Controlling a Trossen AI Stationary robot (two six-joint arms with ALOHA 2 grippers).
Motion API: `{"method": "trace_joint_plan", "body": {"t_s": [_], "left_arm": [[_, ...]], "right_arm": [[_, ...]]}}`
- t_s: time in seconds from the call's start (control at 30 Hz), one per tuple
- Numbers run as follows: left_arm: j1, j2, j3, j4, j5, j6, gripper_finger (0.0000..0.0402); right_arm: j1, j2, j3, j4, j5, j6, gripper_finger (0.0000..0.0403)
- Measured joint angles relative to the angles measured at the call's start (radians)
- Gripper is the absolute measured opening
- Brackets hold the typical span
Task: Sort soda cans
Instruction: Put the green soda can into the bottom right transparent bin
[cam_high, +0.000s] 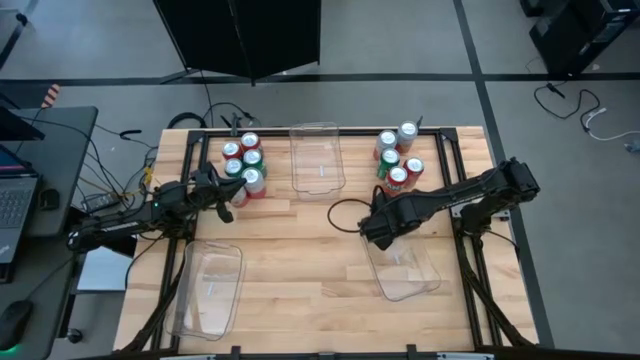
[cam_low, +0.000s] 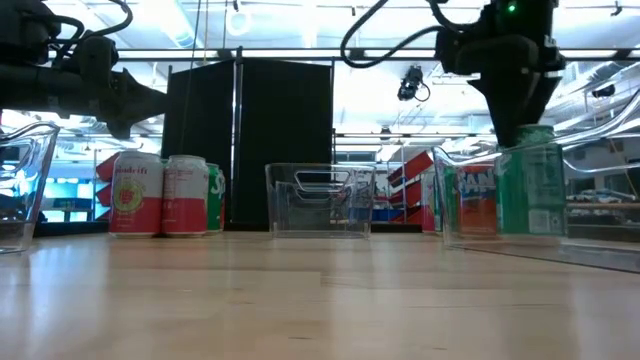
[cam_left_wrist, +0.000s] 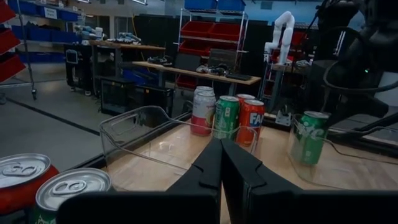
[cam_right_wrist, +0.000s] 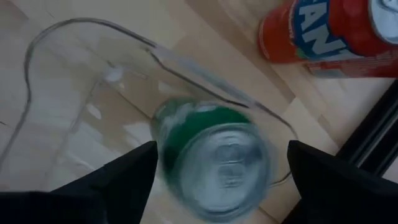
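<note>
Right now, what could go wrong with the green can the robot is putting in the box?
The right gripper is open above a green can that stands close to the wall of a clear bin. If the arm lifts off crookedly, a finger might clip the can and tip it. The left gripper, fingers shut, sits near a can cluster, so a careless swing could knock those cans over.
</note>
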Motion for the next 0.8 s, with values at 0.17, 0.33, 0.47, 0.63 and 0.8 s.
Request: {"method": "trace_joint_plan", "body": {"t_s": [0.17,0.33,0.47,0.63,0.8], "left_arm": [[0.0,0.0,0.0,-0.018,0.0,0.0,0.001],[0.0,0.0,0.0,-0.02,0.0,0.0,0.001],[0.0,0.0,0.0,-0.021,0.0,0.0,0.001],[0.0,0.0,0.0,-0.02,0.0,0.0,0.001],[0.0,0.0,0.0,-0.021,0.0,0.0,0.001]], "right_arm": [[-0.003,0.0,-0.002,0.009,-0.001,-0.012,0.0351],[-0.002,0.0,-0.007,0.01,-0.004,-0.037,0.0344],[-0.005,0.0,-0.007,-0.03,-0.002,-0.038,0.0338],[-0.009,0.0,-0.007,-0.041,0.002,-0.039,0.0337],[-0.013,0.0,-0.028,0.003,0.002,-0.06,0.0342]]}}
